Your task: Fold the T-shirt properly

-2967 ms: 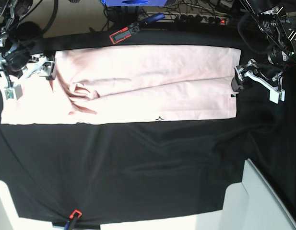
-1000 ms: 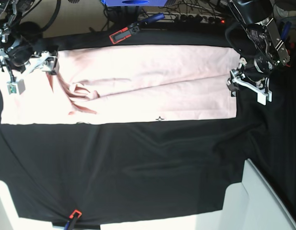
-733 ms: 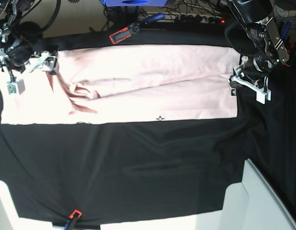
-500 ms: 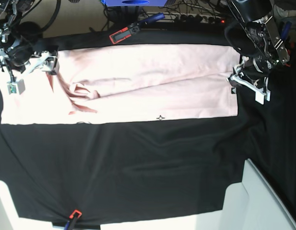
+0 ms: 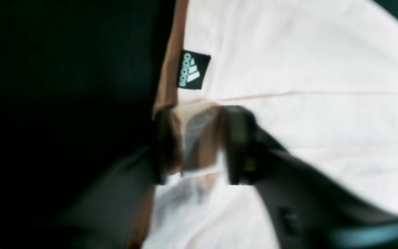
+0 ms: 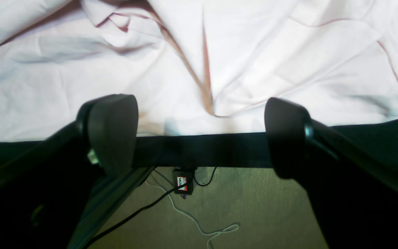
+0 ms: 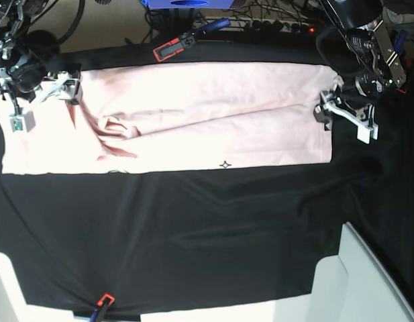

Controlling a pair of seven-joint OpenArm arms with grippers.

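The pale pink T-shirt [image 7: 193, 114] lies flat on the black table cloth [image 7: 193, 228] that covers the tabletop, folded into a long band that runs from one pair of fingers to the other

The left fingers [image 5: 235, 145] are at the band's short straight edge. They stand apart, released, one on the shirt and one at the hem where pink meets black. A shaded strip of cloth shows in the gap between them, and the blur hides whether the tips touch it. Just beyond them a small black adidas label [image 5: 192, 70] sits on the hem. In the base view the left fingers [image 7: 321, 113] are level with the long crease that runs along the shirt

The right fingers [image 6: 112, 131] are spread wide and released, with nothing between them. They hang over the far rim of the tabletop, with rumpled pink cloth just ahead of them and olive carpet [image 6: 254, 207] with cables below. In the base view the right fingers [image 7: 71, 90] are over the wrinkled end of the shirt

A red and black clamp [image 7: 170, 49] grips the table cloth's far edge, between the two pairs of fingers
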